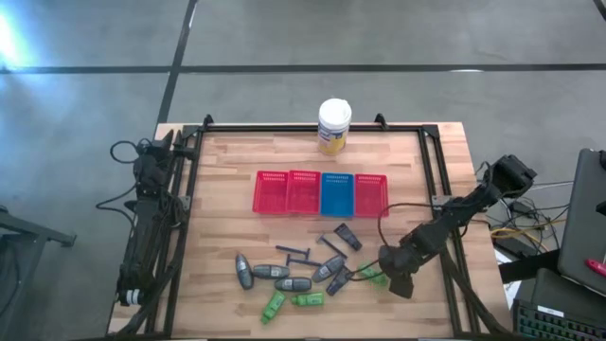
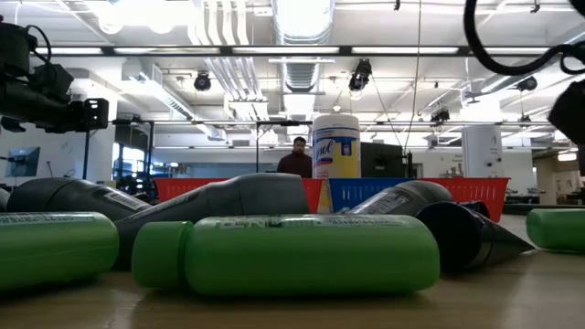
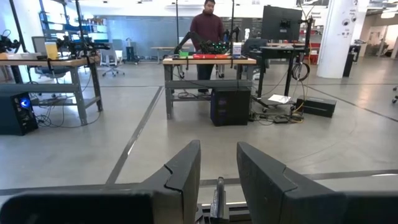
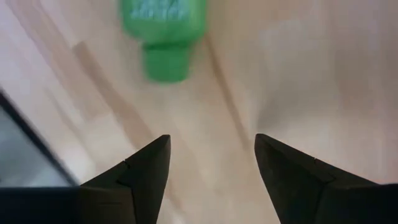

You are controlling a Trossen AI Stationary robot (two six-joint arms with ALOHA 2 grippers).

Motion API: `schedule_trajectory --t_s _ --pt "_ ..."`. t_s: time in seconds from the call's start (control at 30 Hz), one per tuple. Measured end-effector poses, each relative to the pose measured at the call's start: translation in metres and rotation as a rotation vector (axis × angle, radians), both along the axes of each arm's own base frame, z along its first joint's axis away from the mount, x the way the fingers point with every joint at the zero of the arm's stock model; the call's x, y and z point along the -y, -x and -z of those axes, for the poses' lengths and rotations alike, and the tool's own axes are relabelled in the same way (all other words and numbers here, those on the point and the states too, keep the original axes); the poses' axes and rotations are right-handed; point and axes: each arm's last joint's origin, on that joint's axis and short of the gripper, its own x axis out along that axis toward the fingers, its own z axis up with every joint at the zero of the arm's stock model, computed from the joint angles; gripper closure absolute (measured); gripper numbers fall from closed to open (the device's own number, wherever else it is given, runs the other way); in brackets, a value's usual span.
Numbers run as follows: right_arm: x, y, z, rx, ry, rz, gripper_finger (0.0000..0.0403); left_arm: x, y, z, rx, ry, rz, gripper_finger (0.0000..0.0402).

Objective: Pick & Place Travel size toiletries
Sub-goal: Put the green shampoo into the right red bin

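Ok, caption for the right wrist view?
Right claw open above bare wood, a green bottle lying just ahead.

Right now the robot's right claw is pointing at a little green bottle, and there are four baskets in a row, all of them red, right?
Not quite. The high view shows three red baskets and one blue basket. The right gripper does point at a green bottle.

Open workshop hall lying around a pale butcher-block wooden table (image 1: pixel 227 161)

Grey polished concrete floor (image 3: pixel 143 106) with dark seam lines is stretching across the frame; bright ceiling strip lights (image 2: pixel 302 18) are glowing at the top; a wooden workbench on black legs (image 3: pixel 208 61) is standing at upper centre, a person in a dark red top (image 3: pixel 208 28) standing behind it.
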Motion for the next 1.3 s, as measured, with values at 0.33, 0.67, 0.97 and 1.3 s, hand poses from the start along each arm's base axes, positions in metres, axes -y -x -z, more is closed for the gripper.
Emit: schedule_trajectory --t_s 0.33,0.67,0.97,1.3 --pt "-0.004 0.001 0.002 -0.111 -0.008 0.218 0.0181 0.000 0.000 0.000 0.000 0.001 0.000 0.0291" --pt "-0.002 -0.010 -0.003 -0.177 -0.061 0.468 0.0191 0.000 0.000 0.000 0.000 0.002 0.000 0.0291" --pt "-0.001 -0.042 -0.032 -0.101 -0.120 0.677 0.0111 0.000 0.000 0.000 0.000 0.002 0.000 0.0291" --pt "-0.009 -0.066 -0.014 -0.183 0.153 0.678 0.0047 0.000 0.000 0.000 -0.001 0.004 0.000 0.0291"
